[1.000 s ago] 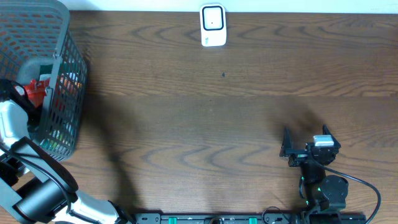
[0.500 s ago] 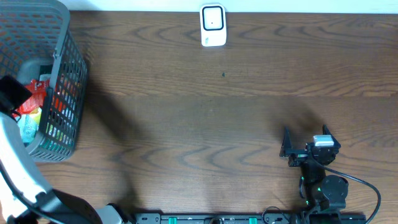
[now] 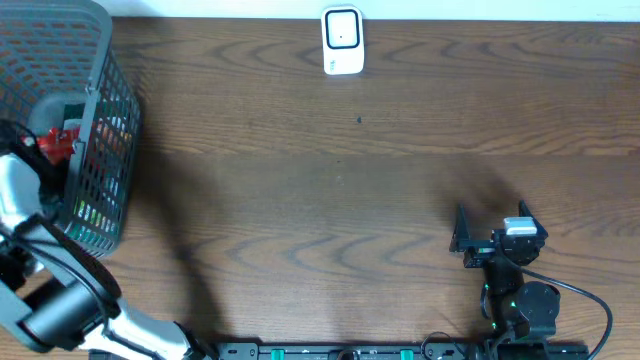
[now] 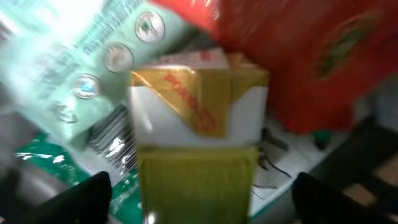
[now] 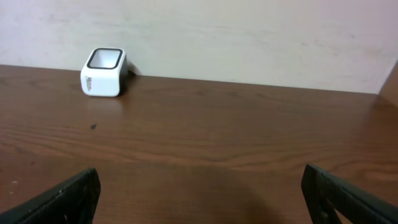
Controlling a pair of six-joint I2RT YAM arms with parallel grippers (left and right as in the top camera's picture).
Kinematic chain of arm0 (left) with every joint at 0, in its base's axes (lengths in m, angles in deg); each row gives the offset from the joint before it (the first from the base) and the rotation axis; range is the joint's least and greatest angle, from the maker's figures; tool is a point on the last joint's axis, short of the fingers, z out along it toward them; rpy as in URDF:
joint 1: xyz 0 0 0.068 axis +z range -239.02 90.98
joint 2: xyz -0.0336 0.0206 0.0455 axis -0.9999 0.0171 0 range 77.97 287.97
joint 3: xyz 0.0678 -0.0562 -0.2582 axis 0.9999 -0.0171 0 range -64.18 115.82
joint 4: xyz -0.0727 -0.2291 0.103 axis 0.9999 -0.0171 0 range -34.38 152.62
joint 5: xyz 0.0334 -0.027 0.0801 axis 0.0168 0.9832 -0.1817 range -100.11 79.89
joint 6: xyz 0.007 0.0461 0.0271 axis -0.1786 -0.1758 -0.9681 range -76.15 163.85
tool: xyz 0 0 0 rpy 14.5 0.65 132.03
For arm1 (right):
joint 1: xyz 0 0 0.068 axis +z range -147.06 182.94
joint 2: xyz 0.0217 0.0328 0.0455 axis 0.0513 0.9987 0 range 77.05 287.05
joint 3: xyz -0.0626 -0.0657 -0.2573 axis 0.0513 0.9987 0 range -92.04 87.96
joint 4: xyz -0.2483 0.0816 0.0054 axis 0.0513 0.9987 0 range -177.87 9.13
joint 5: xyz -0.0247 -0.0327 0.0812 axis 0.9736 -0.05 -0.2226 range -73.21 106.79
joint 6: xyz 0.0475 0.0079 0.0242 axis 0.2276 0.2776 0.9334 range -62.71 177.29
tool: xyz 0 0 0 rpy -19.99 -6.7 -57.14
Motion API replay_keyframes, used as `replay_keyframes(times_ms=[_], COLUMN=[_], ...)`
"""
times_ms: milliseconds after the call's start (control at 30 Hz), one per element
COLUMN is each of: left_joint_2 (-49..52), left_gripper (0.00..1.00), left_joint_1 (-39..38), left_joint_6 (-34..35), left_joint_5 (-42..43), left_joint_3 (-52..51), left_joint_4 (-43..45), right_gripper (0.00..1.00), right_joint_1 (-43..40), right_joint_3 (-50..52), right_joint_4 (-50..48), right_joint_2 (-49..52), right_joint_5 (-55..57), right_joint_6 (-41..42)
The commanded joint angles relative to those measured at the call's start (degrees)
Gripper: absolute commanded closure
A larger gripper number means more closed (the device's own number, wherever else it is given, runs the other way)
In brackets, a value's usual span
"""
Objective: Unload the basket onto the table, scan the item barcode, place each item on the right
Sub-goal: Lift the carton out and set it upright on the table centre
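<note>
Left hand (image 4: 202,199) spread wide, pinching nothing, down in basket (image 3: 105,120). Box (image 4: 198,118) dead ahead, between fingers (image 4: 93,193), seemingly clear of both. Long axis runs away from hand, across closing line. Right hand (image 5: 200,196) spread, empty; scanner (image 5: 104,71) far ahead-left. Left nearer box.

Grey mesh basket (image 3: 108,130) far left, left arm (image 3: 18,195) reaching in, white scanner (image 3: 342,40) top centre, right pincer (image 3: 456,229) spread
</note>
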Motion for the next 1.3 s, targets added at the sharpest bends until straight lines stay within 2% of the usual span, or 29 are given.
replay_keyframes(times_ms=[0,67,167,233,367,433,667,900,967,1067,1267], left_joint_2=[2.54,2.75,2.62,2.47,1.16,-0.04,-7.69,-20.70,-27.91,-33.55,-43.63], left_gripper=[0.14,0.25,0.30,0.41,0.53,0.65,0.66,0.66,0.66,0.66,0.66], left_joint_1=[0.31,0.31,0.31,0.28,0.28,0.28,0.28,0.28,0.28,0.28,-1.29], left_joint_6=[0.09,0.11,0.11,0.11,0.13,0.20,0.37,0.57,0.59,0.68,7.80], left_joint_5=[0.02,0.02,0.07,0.11,0.31,0.42,2.86,2.86,2.86,2.84,2.93], left_joint_3=[-0.13,-0.11,0.52,1.46,1.64,1.66,1.75,1.75,1.75,1.75,1.75], left_joint_4=[-0.68,-0.50,-0.22,-0.63,-0.55,-0.59,2.64,11.10,15.65,18.38,24.79], right_gripper=[0.01,0.01,0.01,0.01,0.01,0.01,0.01,0.01,0.01,0.01,0.01], right_joint_1=[-0.24,-0.24,-0.24,-0.24,-0.24,-0.24,-0.24,-0.24,-0.24,-0.24,-0.24], right_joint_3=[0.04,0.04,0.04,0.04,0.04,0.04,0.04,0.04,0.04,0.04,0.04], right_joint_4=[0.20,0.17,0.20,0.20,0.20,0.17,0.20,0.20,0.20,0.20,0.17], right_joint_2=[0.02,0.02,0.02,0.02,0.02,0.02,0.02,0.02,0.02,0.02,0.02], right_joint_5=[0.33,0.33,0.33,0.33,0.33,0.33,0.33,0.33,0.33,0.33,0.33], right_joint_6=[-0.50,-0.50,-0.50,-0.50,-0.50,-0.50,-0.50,-0.50,-0.50,-0.50,-0.50])
